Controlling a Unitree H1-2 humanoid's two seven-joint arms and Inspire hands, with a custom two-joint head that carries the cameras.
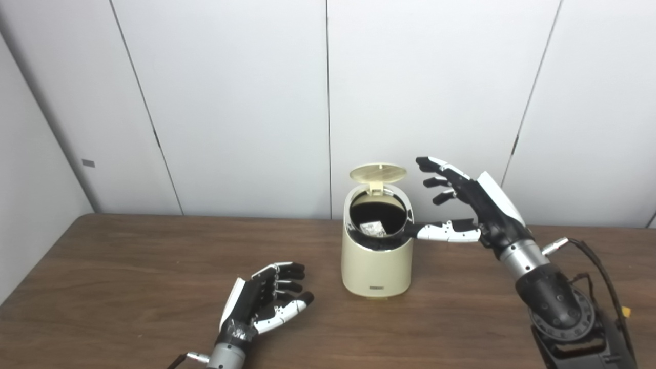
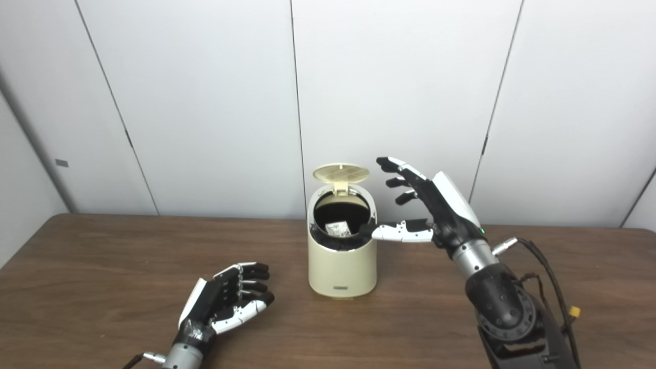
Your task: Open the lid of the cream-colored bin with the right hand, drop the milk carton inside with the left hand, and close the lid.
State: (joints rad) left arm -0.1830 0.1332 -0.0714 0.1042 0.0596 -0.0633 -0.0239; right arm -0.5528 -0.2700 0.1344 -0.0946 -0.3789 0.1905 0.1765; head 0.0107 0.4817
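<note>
The cream-colored bin [image 1: 376, 266] stands on the wooden table, its round lid [image 1: 378, 173] raised up at the back. The milk carton [image 1: 372, 228] lies inside the dark opening, only partly visible. My right hand [image 1: 464, 202] is open to the right of the bin, its thumb reaching to the bin's rim and its fingers spread near the lid's right edge. My left hand [image 1: 266, 302] rests low over the table to the front left of the bin, empty, fingers loosely curled and apart.
The brown wooden table [image 1: 128, 266] runs across the view, with white wall panels behind it. A cable [image 1: 599, 277] trails from my right forearm at the far right.
</note>
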